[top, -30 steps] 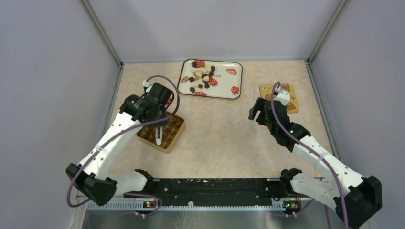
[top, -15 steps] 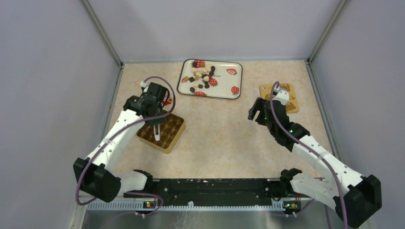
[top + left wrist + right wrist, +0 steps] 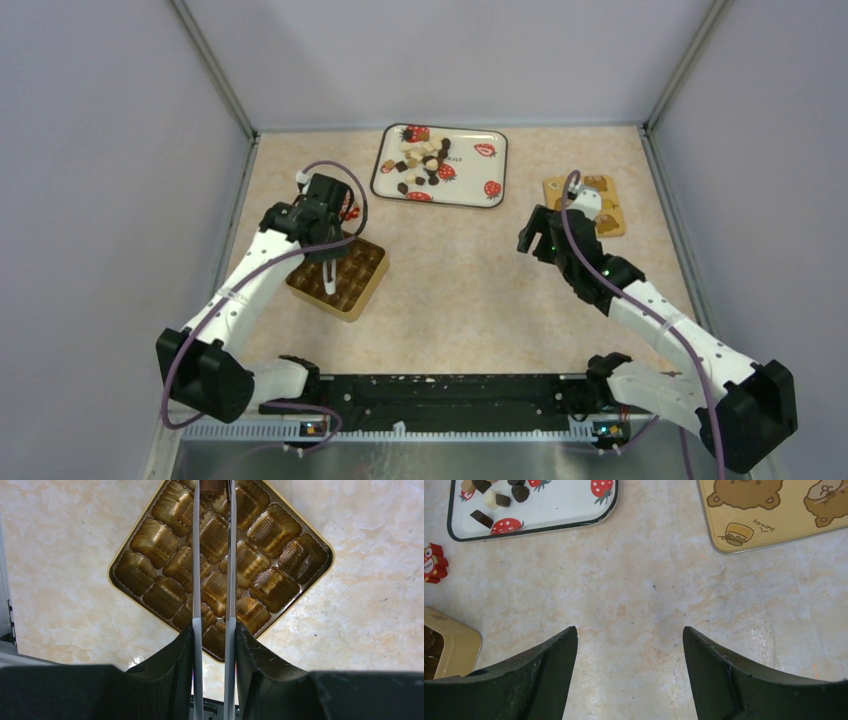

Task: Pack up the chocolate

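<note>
Squarely between the left jaws' tips sits a brown chocolate piece (image 3: pixel 212 485), clamped over the tray (image 3: pixel 272 527); right jaws gape.

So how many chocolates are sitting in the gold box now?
0. Every pocket showing in the box is empty, though the left gripper hides a few and holds one brown chocolate.

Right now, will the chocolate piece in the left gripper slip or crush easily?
Likely light and stiff: the chocolate piece is tiny beside the left gripper. It could slip, since only narrow fingertips pinch it.
</note>
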Available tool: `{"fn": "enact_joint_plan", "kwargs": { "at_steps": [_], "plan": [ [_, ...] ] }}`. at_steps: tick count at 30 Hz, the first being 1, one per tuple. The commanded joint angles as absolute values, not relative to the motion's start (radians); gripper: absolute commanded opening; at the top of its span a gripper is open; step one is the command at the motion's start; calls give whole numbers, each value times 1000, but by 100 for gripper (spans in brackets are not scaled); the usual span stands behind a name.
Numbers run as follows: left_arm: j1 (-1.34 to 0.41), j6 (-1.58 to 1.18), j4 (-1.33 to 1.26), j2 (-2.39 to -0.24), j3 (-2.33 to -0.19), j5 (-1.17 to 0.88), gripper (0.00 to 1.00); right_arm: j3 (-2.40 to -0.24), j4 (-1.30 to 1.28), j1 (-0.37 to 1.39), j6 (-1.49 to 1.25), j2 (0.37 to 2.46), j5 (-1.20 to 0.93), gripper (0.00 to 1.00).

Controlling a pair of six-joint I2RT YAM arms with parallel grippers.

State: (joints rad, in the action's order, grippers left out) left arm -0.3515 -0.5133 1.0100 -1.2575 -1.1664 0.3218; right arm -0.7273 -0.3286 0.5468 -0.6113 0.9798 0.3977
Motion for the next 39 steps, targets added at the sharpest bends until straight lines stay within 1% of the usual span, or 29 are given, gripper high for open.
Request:
{"fn": "enact_joint_plan", "kwargs": {
  "at_steps": [1, 3, 6, 8, 13, 15, 19, 21, 23, 28, 33, 39],
  "plan": [
    [-345, -512, 976, -1250, -1154, 334, 30, -767, -303, 543, -610, 975, 396, 75],
    [-344, -514, 971, -1249, -1140, 334, 33, -763, -303, 544, -610, 971, 397, 75],
    [-343, -515, 970, -1242, -1133, 325, 42, -761, -307, 544, -613, 967, 395, 75],
    [-343, -515, 973, -1234, -1136, 329, 45, -757, -311, 543, -615, 962, 396, 75],
    [-344, -515, 984, -1219, -1152, 334, 46, -749, -311, 544, -619, 949, 394, 75],
    [-343, -515, 994, -1214, -1162, 336, 42, -747, -314, 544, -621, 946, 394, 75],
    [-343, -489, 979, -1194, -1200, 304, 26, -743, -315, 543, -626, 935, 394, 75],
    [-343, -458, 950, -1188, -1223, 253, 21, -739, -314, 543, -627, 932, 395, 75],
    [-344, -439, 909, -1193, -1243, 186, 19, -736, -314, 543, -629, 930, 396, 75],
    [-353, -424, 819, -1270, -1313, 56, 19, -737, -316, 543, -629, 927, 401, 75],
    [-375, -412, 726, -1412, -1398, 21, 19, -746, -332, 544, -627, 922, 414, 75],
    [-378, -415, 676, -1575, -1495, 22, 29, -757, -365, 544, -622, 898, 440, 75]
  ]
}}
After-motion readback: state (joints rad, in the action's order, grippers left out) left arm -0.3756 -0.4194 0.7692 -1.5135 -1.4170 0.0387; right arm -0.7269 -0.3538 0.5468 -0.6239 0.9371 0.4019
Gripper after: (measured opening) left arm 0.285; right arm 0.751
